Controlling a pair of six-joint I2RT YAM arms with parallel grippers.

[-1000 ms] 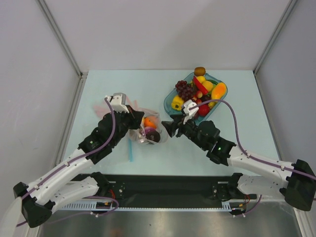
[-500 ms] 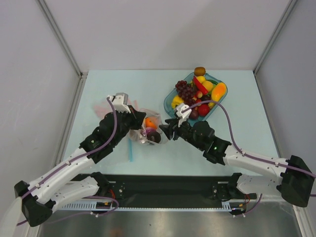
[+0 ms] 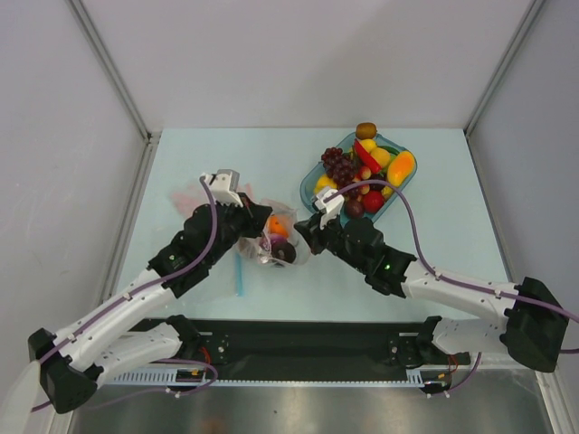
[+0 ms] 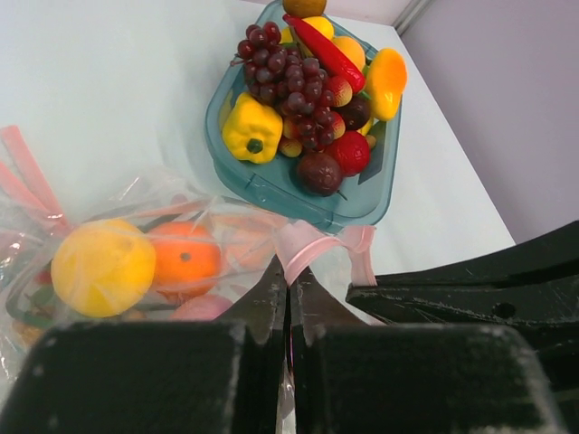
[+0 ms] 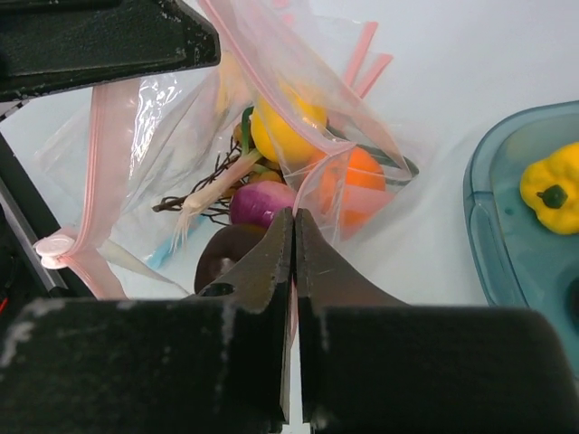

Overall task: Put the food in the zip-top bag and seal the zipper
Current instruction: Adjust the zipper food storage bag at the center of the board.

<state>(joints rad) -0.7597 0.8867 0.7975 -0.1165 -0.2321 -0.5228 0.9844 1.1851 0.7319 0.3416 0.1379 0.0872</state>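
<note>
beside the teal tray [image 4: 271, 190], left gripper [image 4: 289, 280] and right gripper [image 5: 294, 221] both pinch the zipper [image 4: 312, 244] of the zip-top bag [image 5: 154, 127] holding lemon [image 4: 102, 267] and orange [image 4: 181, 256].

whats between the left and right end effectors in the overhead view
The zip-top bag, with an orange and more inside. The top view shows it between the left end effector and the right end effector, each pinching its mouth.

I work on a pale mint worktop [image 3: 226, 154], evenly lit. A plain grey-white back wall [image 3: 308, 54] stands at 12 o'clock, with a left wall [image 3: 54, 181] at 9 and a right wall [image 3: 538, 181] at 3. Slim metal posts [image 3: 109, 68] rise from the far corners. A black base strip [image 3: 317, 336] runs along 6 o'clock.
</note>
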